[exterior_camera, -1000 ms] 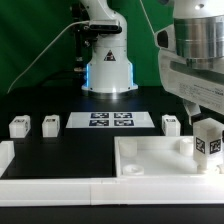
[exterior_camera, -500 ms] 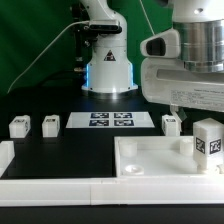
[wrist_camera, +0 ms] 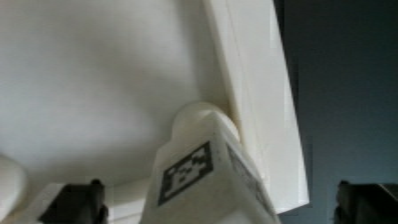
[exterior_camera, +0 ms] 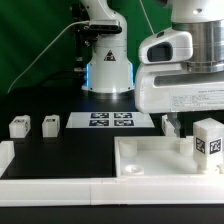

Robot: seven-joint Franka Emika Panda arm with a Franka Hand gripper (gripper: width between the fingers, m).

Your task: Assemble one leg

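Note:
One leg (exterior_camera: 208, 138), a small white block with a black-and-white tag, stands upright in the corner socket of the white slab (exterior_camera: 150, 160) at the exterior view's right. In the wrist view the leg (wrist_camera: 210, 165) sits between my two dark fingertips (wrist_camera: 75, 202), with a clear gap on both sides. My gripper (wrist_camera: 222, 205) is open and holds nothing. Its white hand (exterior_camera: 185, 90) hangs above and a little left of the leg. Three more legs (exterior_camera: 18, 126), (exterior_camera: 50, 124), (exterior_camera: 171, 124) lie on the black table.
The marker board (exterior_camera: 111, 121) lies flat behind the slab, in front of the arm's base (exterior_camera: 107, 70). A white rail (exterior_camera: 50, 186) runs along the front edge. The slab's raised rim (wrist_camera: 249, 70) runs beside the leg.
The gripper was above the leg at the right corner. It has opened wider and turned in place. The leg stays standing in the socket.

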